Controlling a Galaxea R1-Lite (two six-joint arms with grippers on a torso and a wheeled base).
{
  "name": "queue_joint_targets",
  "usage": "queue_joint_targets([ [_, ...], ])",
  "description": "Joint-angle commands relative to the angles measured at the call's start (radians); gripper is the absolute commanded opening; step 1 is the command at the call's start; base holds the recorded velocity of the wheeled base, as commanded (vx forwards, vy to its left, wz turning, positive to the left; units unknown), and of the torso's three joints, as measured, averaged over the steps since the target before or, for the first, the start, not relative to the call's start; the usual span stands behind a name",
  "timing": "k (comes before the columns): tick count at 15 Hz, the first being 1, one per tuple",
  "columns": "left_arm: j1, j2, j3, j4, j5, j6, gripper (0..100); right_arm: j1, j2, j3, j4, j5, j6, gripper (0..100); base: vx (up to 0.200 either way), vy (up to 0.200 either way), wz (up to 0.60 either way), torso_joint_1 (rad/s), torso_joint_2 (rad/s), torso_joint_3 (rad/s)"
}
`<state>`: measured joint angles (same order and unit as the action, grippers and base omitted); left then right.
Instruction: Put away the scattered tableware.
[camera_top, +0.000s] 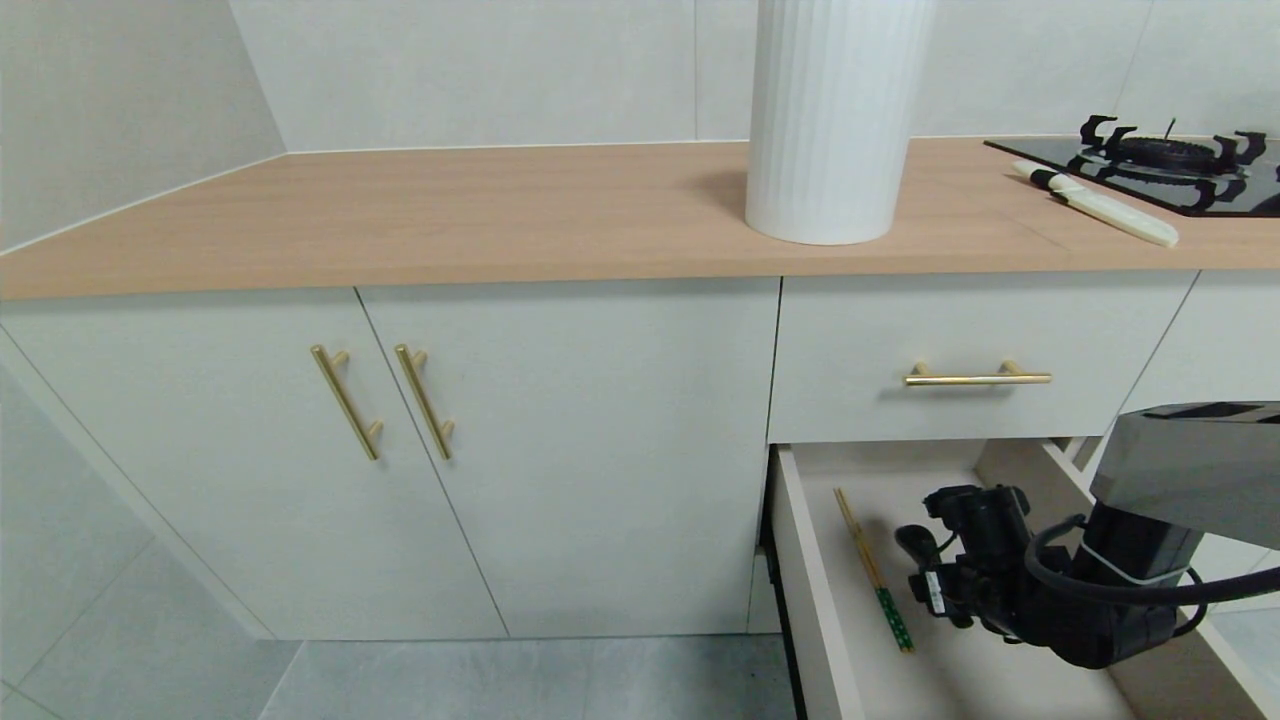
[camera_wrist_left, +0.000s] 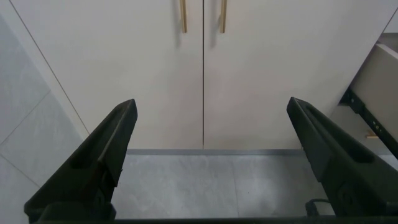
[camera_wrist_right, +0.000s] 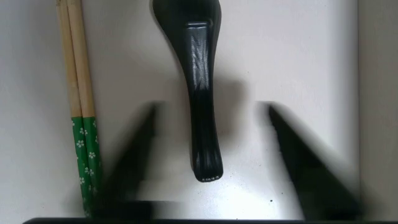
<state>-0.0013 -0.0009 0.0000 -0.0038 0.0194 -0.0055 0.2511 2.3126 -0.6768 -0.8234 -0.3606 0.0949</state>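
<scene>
A black spoon (camera_wrist_right: 198, 87) lies on the floor of the open drawer (camera_top: 800, 560), beside a pair of wooden chopsticks (camera_wrist_right: 78, 106) with green patterned ends (camera_top: 873, 570). My right gripper (camera_wrist_right: 211, 162) hangs open just above the spoon's handle, with a gap on each side between fingers and handle. In the head view the right gripper (camera_top: 935, 580) sits low inside the drawer, next to the spoon (camera_top: 912, 543). On the counter at the right, by the stove, lies a white knife with a black band near one end (camera_top: 1095, 205). My left gripper (camera_wrist_left: 211, 106) is open and holds nothing, facing the cabinet doors.
A tall white ribbed container (camera_top: 830, 120) stands on the wooden counter (camera_top: 450, 210). A black gas stove (camera_top: 1160, 160) is at the far right. A shut drawer with a gold handle (camera_top: 978, 378) sits above the open one. Two cabinet doors (camera_top: 400, 450) are shut at the left.
</scene>
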Motion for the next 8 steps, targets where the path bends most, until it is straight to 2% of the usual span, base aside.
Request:
queue_joint_targets([
  [1,0.000,0.001,0.000,-0.001,0.001,-0.001,100,0.001,-0.004,0.000,0.000,0.000,0.000,100,0.000,0.000,0.00,0.000,0.00,0.000],
  [5,0.000,0.001,0.000,-0.001,0.001,-0.001,100,0.001,-0.061,0.028,0.000,-0.004,0.000,100,0.000,0.000,0.00,0.000,0.00,0.000],
  [8,0.000,0.001,0.000,0.001,0.001,-0.001,100,0.019,-0.367,0.137,0.023,-0.001,-0.001,100,0.000,0.000,0.00,0.000,0.00,0.000],
])
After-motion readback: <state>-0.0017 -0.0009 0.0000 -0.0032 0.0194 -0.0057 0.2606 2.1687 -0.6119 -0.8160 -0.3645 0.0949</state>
